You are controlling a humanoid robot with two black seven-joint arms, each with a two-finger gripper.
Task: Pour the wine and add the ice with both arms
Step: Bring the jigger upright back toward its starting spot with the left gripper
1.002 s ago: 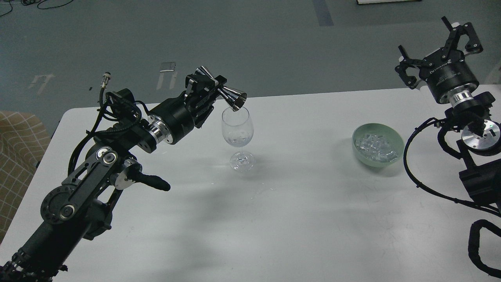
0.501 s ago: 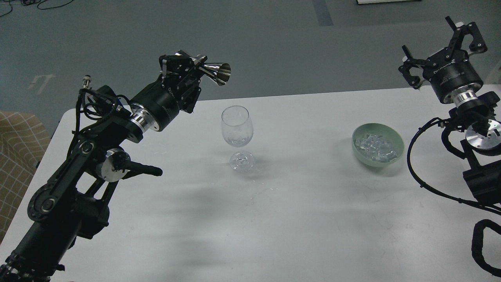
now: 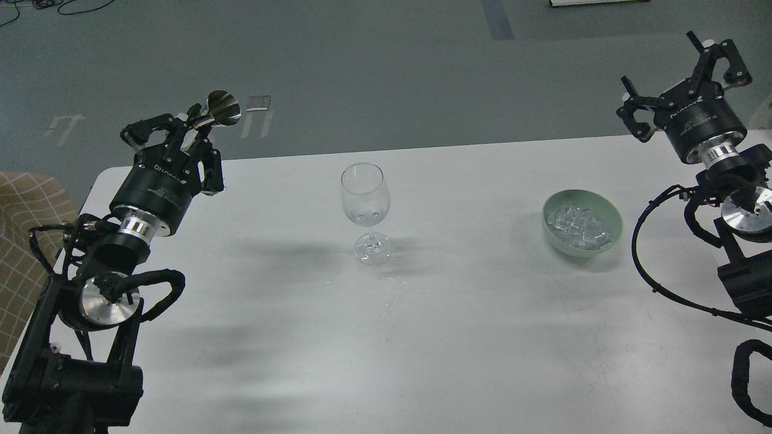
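A clear wine glass (image 3: 365, 205) stands upright in the middle of the white table (image 3: 422, 337); a little clear matter shows low in its bowl. My left gripper (image 3: 190, 123) is at the far left edge of the table, well left of the glass, shut on a shiny metal jigger (image 3: 217, 111) that faces me. A pale green bowl (image 3: 610, 212) to the right holds several clear ice cubes (image 3: 579, 226). My right gripper (image 3: 687, 69) is open and empty, raised beyond the bowl at the far right.
Small wet spots (image 3: 398, 289) lie on the table just in front of the glass foot. A tan checked cloth (image 3: 24, 241) shows past the table's left edge. The grey floor lies beyond the far edge.
My left arm has swung left and back from above the glass, turning the jigger from tipped over the rim to facing me. My right gripper has shifted slightly right.
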